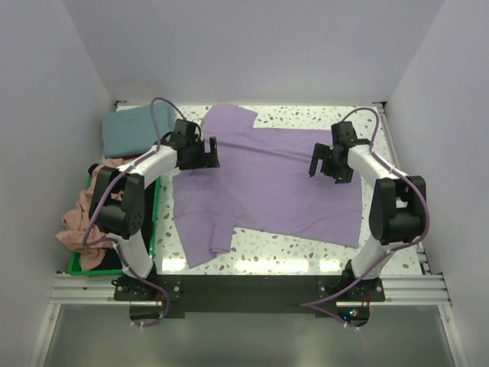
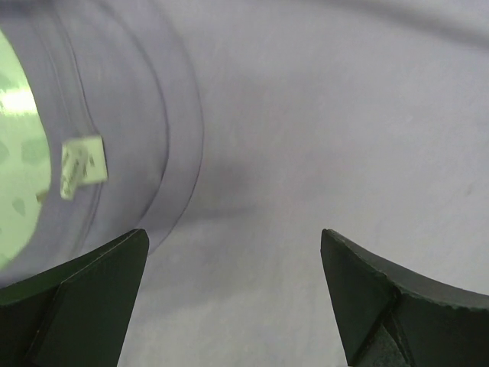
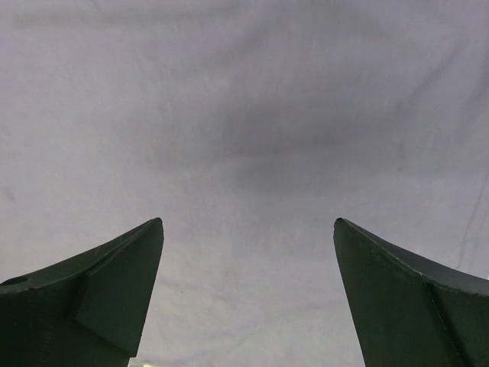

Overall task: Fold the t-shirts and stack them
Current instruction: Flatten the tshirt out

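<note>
The lavender t-shirt (image 1: 267,187) lies spread flat on the table (image 1: 306,115), left gripper (image 2: 233,245) over its collar end, right gripper (image 3: 248,229) over its hem end, both jaws spread and seemingly clear of cloth, so folding looks barely begun and next needs edge pinches.

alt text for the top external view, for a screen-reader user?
A lavender t-shirt lies spread sideways on a speckled table, the open left gripper above its collar end, the open right gripper above its hem end. A teal t-shirt sits at far left; a salmon pink t-shirt is crumpled in a green bin.
</note>
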You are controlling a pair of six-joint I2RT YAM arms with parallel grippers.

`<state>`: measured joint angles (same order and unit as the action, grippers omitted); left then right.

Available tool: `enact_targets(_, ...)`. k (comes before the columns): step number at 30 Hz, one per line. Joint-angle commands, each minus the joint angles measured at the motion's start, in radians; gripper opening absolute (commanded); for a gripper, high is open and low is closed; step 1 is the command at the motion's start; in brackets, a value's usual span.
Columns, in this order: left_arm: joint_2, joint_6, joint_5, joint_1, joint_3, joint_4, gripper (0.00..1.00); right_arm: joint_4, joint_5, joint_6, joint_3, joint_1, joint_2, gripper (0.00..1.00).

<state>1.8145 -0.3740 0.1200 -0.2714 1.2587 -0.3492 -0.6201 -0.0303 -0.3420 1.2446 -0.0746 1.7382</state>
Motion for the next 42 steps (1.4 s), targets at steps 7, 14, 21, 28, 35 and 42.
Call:
enact_targets(7, -0.067, -0.037, -0.028, -0.005, -0.169, 0.052, 1.00, 0.057, 0.059, -0.035, -0.134, 0.002, -0.043, 0.96)
enact_targets(14, 0.043, -0.007, -0.046, 0.001, -0.157, 0.082, 1.00, 0.069, 0.033, -0.037, -0.113, 0.004, 0.024, 0.96)
enact_targets(21, 0.170, 0.040, -0.056, 0.008, -0.023, 0.044, 1.00, 0.040, -0.029, -0.025, -0.024, 0.007, 0.127, 0.96)
enact_targets(28, 0.255, 0.056, -0.046, 0.008, 0.065, 0.033, 1.00, 0.026, -0.069, -0.052, 0.016, 0.022, 0.190, 0.96)
enact_targets(35, 0.348, 0.101, 0.001, 0.001, 0.230, 0.047, 1.00, -0.007, -0.085, -0.054, 0.101, 0.061, 0.250, 0.96)
enact_targets(42, 0.416, 0.130, 0.033, -0.017, 0.380, 0.021, 1.00, -0.041, -0.073, -0.037, 0.191, 0.105, 0.279, 0.96)
